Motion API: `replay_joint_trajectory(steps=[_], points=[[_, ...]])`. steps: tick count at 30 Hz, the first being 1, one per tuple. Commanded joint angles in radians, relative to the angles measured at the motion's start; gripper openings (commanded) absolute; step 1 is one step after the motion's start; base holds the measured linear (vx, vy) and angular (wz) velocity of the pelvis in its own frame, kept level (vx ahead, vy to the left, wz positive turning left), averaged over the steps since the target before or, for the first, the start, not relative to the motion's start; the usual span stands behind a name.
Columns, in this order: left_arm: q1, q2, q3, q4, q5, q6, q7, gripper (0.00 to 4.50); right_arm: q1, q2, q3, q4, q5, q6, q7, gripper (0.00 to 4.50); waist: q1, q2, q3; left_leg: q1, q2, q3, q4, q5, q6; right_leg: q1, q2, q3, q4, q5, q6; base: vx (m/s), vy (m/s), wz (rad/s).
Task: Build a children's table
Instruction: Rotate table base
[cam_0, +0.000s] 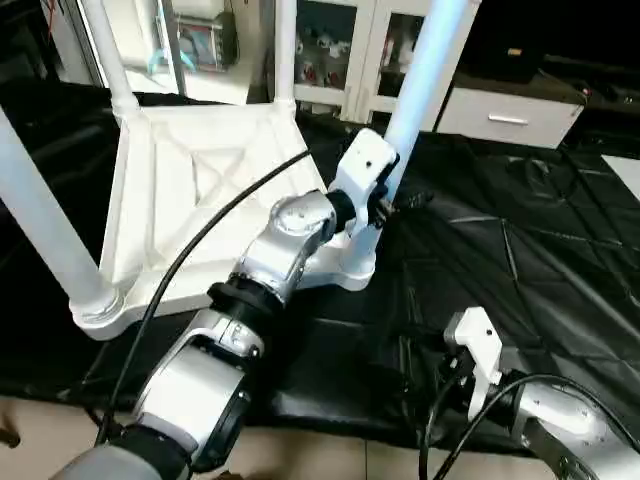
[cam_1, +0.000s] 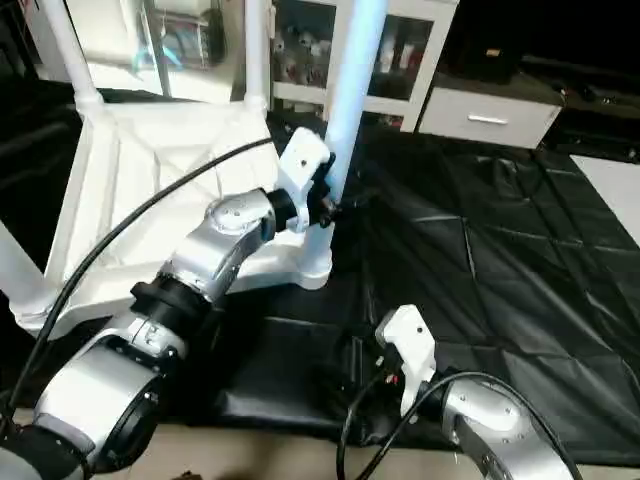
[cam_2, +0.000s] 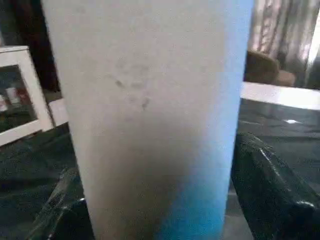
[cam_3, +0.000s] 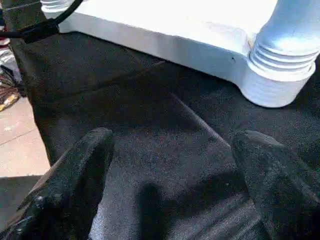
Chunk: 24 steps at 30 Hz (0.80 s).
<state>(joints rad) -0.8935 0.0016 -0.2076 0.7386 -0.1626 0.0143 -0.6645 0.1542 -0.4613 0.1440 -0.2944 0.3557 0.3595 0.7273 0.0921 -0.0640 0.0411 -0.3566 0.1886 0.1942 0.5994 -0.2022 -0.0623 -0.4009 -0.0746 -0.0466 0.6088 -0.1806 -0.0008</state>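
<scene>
Table top (cam_0: 190, 190) ribbed white plastic; legs (cam_0: 425, 70) smooth tubes.

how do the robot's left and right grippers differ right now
The left gripper is raised at the near right leg of the upturned tabletop, its fingers on either side of that leg; the right gripper hangs low over the black mat with nothing between its fingers. Both have two black fingers, spread apart.
</scene>
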Motion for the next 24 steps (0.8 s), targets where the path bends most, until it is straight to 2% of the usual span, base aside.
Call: replay_joint_trajectory(steps=[1,3,4,5,6,7,8,11,12,15,17,19,20,21,23,24], points=[[0.063,0.022,-0.009,-0.063,-0.023,0.001,-0.068,3.39,-0.021,0.026,-0.045,-0.016,0.036,-0.004,-0.022,4.08,0.005,-0.005,-0.048,0.004,0.047,-0.028,-0.075,-0.232,0.048,0.048,-0.074,0.04,-0.08,-0.225,-0.189,0.0,0.0,0.0],[0.08,0.036,0.007,-0.076,-0.03,0.0,-0.063,3.39,-0.034,0.036,-0.055,-0.012,0.043,-0.006,-0.031,4.08,0.004,-0.002,-0.05,0.007,0.047,-0.027,-0.076,-0.236,0.044,0.045,-0.071,0.04,-0.081,-0.227,-0.185,0.0,0.0,0.0],[0.112,0.066,0.044,-0.097,-0.036,-0.008,-0.042,3.39,-0.057,0.05,-0.069,-0.002,0.052,-0.008,-0.042,4.08,0.001,-0.009,-0.05,0.005,0.047,-0.027,-0.076,-0.234,0.041,0.046,-0.071,0.039,-0.077,-0.222,-0.181,0.0,0.0,0.0],[0.113,0.067,0.044,-0.097,-0.036,-0.009,-0.041,3.39,-0.057,0.051,-0.069,-0.002,0.052,-0.008,-0.042,4.08,0.001,-0.009,-0.05,0.005,0.047,-0.027,-0.076,-0.234,0.041,0.046,-0.071,0.039,-0.077,-0.222,-0.181,0.0,0.0,0.0],[0.153,0.109,0.075,-0.127,-0.042,0.0,-0.045,3.39,-0.078,0.057,-0.075,0.012,0.046,-0.011,-0.054,4.08,0.0,-0.01,-0.05,0.005,0.046,-0.027,-0.076,-0.232,0.038,0.045,-0.071,0.039,-0.078,-0.233,-0.175,0.0,0.0,0.0],[0.169,0.124,0.084,-0.139,-0.045,0.005,-0.054,3.39,-0.084,0.056,-0.075,0.017,0.041,-0.012,-0.057,4.08,-0.003,-0.007,-0.049,0.002,0.046,-0.028,-0.078,-0.225,0.032,0.046,-0.072,0.039,-0.076,-0.241,-0.168,0.0,0.0,0.0],[0.214,0.154,0.097,-0.182,-0.063,0.027,-0.084,3.39,-0.1,0.054,-0.075,0.032,0.035,-0.017,-0.055,4.08,-0.001,-0.009,-0.048,0.006,0.05,-0.027,-0.079,-0.231,0.024,0.042,-0.075,0.04,-0.076,-0.258,-0.164,0.0,0.0,0.0],[0.258,0.181,0.101,-0.23,-0.082,0.046,-0.125,3.39,-0.116,0.057,-0.074,0.044,0.034,-0.019,-0.052,4.08,-0.006,-0.012,-0.044,0.008,0.049,-0.025,-0.082,-0.256,0.009,0.035,-0.072,0.041,-0.081,-0.305,-0.148,0.0,0.0,0.0],[0.27,0.187,0.104,-0.244,-0.089,0.049,-0.134,3.39,-0.121,0.058,-0.073,0.047,0.034,-0.019,-0.051,4.08,-0.006,-0.01,-0.044,0.01,0.051,-0.026,-0.083,-0.26,0.005,0.033,-0.072,0.042,-0.079,-0.305,-0.148,0.0,0.0,0.0],[0.311,0.21,0.131,-0.301,-0.135,0.087,-0.168,3.39,-0.138,0.06,-0.07,0.048,0.035,-0.012,-0.046,4.08,-0.006,-0.01,-0.043,0.011,0.051,-0.024,-0.085,-0.261,-0.004,0.031,-0.071,0.043,-0.078,-0.29,-0.148,0.0,0.0,0.0],[0.354,0.259,0.137,-0.343,-0.153,0.097,-0.212,3.39,-0.14,0.04,-0.076,0.046,0.047,-0.001,-0.026,4.08,-0.006,-0.015,-0.042,0.013,0.051,-0.023,-0.085,-0.264,-0.006,0.03,-0.072,0.044,-0.079,-0.296,-0.141,0.0,0.0,0.0],[0.379,0.289,0.13,-0.391,-0.164,0.129,-0.242,3.39,-0.145,0.024,-0.092,0.046,0.059,0.007,-0.012,4.08,-0.008,-0.012,-0.042,0.011,0.051,-0.024,-0.088,-0.265,-0.014,0.031,-0.069,0.045,-0.076,-0.291,-0.132,0.0,0.0,0.0],[0.383,0.294,0.121,-0.415,-0.163,0.142,-0.248,3.39,-0.151,0.019,-0.103,0.05,0.065,0.008,-0.01,4.08,-0.005,0.009,-0.042,0.014,0.05,-0.025,-0.089,-0.269,-0.019,0.029,-0.069,0.046,-0.075,-0.282,-0.135,0.0,0.0,0.0],[0.384,0.295,0.121,-0.418,-0.163,0.143,-0.249,3.39,-0.151,0.019,-0.104,0.05,0.066,0.008,-0.01,4.08,-0.009,0.0,-0.042,0.014,0.051,-0.022,-0.089,-0.272,-0.021,0.029,-0.067,0.046,-0.078,-0.27,-0.137,0.0,0.0,0.0],[0.379,0.293,0.096,-0.474,-0.171,0.188,-0.263,3.39,-0.169,0.014,-0.128,0.057,0.077,0.007,-0.012,4.08,-0.008,0.02,-0.044,0.017,0.05,-0.022,-0.088,-0.273,-0.03,0.029,-0.067,0.047,-0.075,-0.236,-0.154,0.0,0.0,0.0],[0.368,0.301,0.072,-0.53,-0.217,0.26,-0.328,3.39,-0.188,0.017,-0.137,0.056,0.077,0.007,-0.02,4.08,-0.01,0.013,-0.043,0.017,0.05,-0.02,-0.086,-0.272,-0.029,0.03,-0.064,0.046,-0.075,-0.219,-0.165,0.0,0.0,0.0]])
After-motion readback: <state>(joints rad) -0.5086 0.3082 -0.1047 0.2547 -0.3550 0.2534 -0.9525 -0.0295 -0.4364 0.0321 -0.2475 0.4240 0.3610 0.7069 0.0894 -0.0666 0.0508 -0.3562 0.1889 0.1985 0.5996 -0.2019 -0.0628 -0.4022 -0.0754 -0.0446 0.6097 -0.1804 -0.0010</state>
